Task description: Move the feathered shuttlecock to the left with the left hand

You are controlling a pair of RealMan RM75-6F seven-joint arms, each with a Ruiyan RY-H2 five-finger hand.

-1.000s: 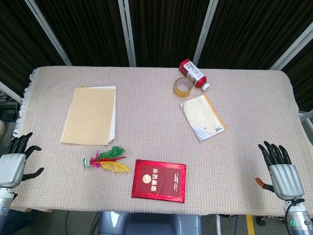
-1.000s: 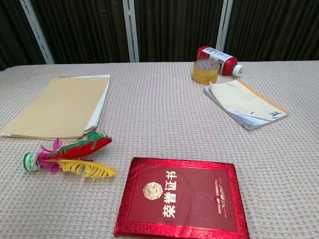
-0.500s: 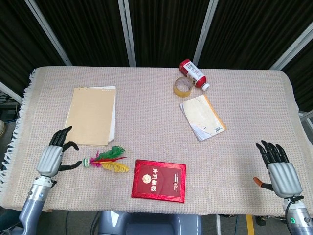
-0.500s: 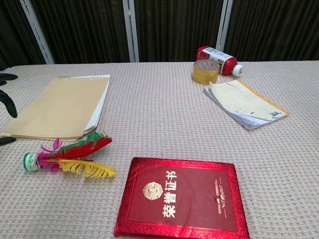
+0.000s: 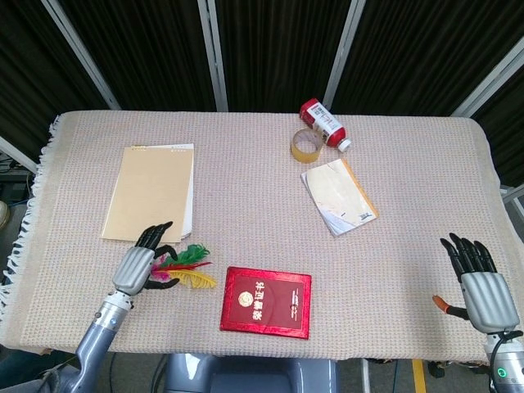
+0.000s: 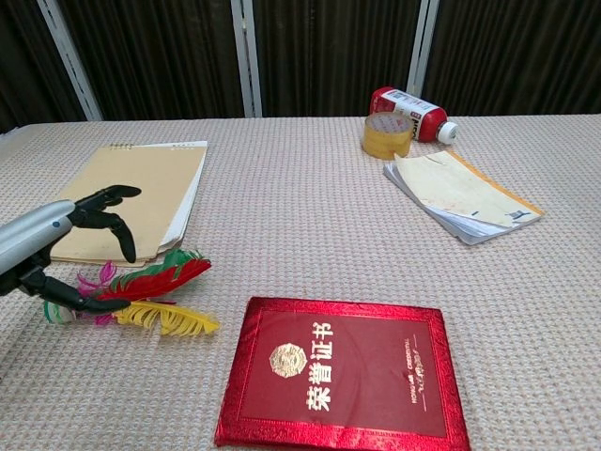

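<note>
The feathered shuttlecock [image 5: 187, 267] [image 6: 155, 293] lies on the cloth near the front left, its red, green and yellow feathers pointing right and its base at the left end. My left hand [image 5: 137, 265] [image 6: 58, 248] hovers over that base end with fingers spread and curved around it, holding nothing; the base is mostly hidden behind the hand. At the front right corner of the table my right hand [image 5: 479, 286] hovers open, fingers spread, far from the shuttlecock.
A tan notepad [image 5: 151, 192] lies just behind the shuttlecock. A red certificate booklet [image 5: 267, 301] sits to its right. Further back right are a tape roll [image 5: 306, 145], a red bottle [image 5: 322, 123] on its side and a small book [image 5: 338, 196].
My left hand has swept in from the table's left edge to the right and now hangs over the shuttlecock's base. The shuttlecock has not moved. The right hand shifted slightly.
</note>
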